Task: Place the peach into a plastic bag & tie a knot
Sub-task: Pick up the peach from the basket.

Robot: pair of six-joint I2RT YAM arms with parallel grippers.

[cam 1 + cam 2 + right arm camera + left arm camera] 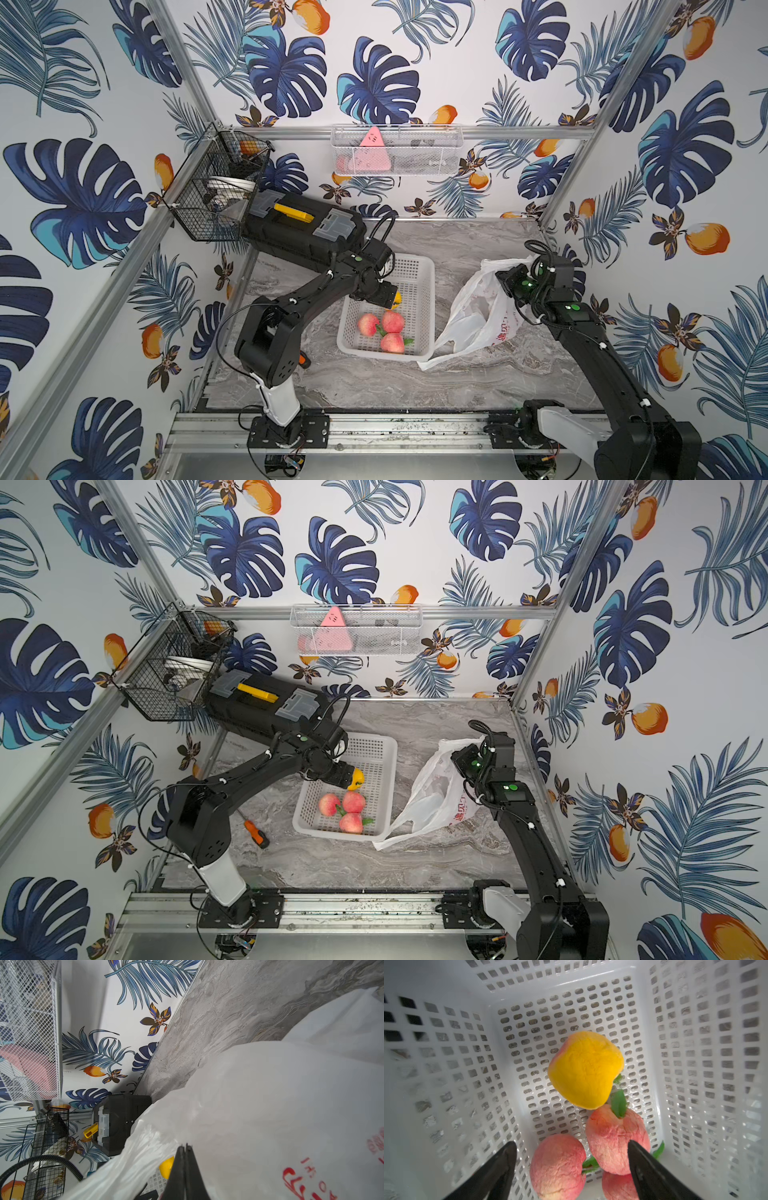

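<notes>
Left claw [571,1144]: open, fingers [500,1169] spread wide and gripping nothing. It is positioned inside the white basket [384,354], which stands near the middle of the table [374,386].

Yellow peach [585,1070]: within the basket walls, beyond the left fingertips and clear of both. In the left wrist view it meets the edge of one pink peach. Whether it rests on the basket floor cannot be determined.

Three pink peaches [392,322]: clustered with their green leaves at the near end of the basket.

Right claw [185,1147]: closed, fingers pressed together with the film of the plastic bag [473,316] gathered around them. It holds the bag's upper part raised.

Plastic bag: toward the right edge of the table, just beside the basket. Its lower part rests on the table, and one flat end reaches the basket's near right corner. The red lettering [505,334] faces the right edge. No peach is visible inside it.

Black toolbox [299,226]: far left corner of the table.

Screwdriver [255,833]: near the left edge.
</notes>
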